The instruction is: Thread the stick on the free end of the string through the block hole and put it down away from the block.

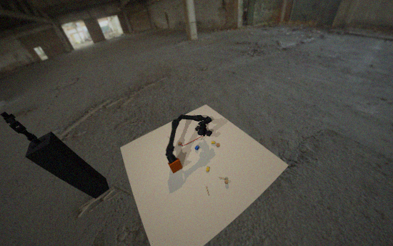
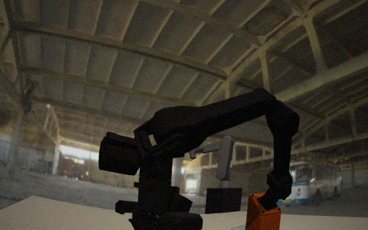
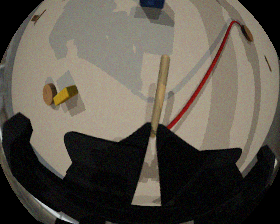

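My gripper [image 1: 204,135] [image 3: 153,127] is shut on the thin wooden stick [image 3: 162,75] near its string end. In the wrist view the stick points away from the fingers, raised above the table. The red string [image 1: 193,140] [image 3: 196,97] runs from beside the fingertips to the round wooden button [image 1: 180,143] [image 3: 247,33] on the table. A blue block [image 1: 196,147] [image 3: 152,3] stands on the table beyond the stick's free end, apart from it, partly cut off in the wrist view. Its hole cannot be seen. In the exterior view the fingertips cannot be made out.
A yellow piece [image 1: 213,142] [image 3: 66,95] lies beside a loose round disc [image 1: 218,145] [image 3: 49,94]. Another yellow piece [image 1: 208,169], a loose stick [image 1: 207,190] and small brown objects [image 1: 226,180] lie farther toward the arm's front side. Another thin stick [image 3: 268,63] lies near the button.
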{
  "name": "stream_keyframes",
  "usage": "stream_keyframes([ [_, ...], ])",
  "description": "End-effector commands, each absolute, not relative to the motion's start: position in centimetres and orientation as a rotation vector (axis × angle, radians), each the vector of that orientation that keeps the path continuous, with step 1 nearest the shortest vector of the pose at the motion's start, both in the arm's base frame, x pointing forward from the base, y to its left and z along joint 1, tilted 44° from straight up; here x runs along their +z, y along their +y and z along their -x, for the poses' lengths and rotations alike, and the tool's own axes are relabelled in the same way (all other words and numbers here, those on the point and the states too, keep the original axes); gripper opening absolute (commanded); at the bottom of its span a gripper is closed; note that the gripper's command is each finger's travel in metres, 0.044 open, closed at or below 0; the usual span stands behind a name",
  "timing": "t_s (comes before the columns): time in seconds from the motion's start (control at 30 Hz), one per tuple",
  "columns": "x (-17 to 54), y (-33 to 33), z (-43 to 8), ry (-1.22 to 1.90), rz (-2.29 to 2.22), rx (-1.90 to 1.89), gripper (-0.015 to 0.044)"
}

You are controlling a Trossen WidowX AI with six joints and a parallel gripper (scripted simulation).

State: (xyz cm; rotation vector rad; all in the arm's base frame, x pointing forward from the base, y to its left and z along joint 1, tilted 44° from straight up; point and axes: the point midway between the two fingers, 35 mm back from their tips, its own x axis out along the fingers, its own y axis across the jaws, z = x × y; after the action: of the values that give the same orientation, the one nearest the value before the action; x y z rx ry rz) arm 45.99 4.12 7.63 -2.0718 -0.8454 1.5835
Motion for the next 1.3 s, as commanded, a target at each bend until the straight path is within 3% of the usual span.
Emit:
stream_keyframes([
  [0.0, 6.9, 4.0, -45.8, -0.847, 2.068, 1.583, 0.0000],
  [1.27, 4.1, 3.7, -43.9, -0.847, 2.066, 1.585, 0.0000],
])
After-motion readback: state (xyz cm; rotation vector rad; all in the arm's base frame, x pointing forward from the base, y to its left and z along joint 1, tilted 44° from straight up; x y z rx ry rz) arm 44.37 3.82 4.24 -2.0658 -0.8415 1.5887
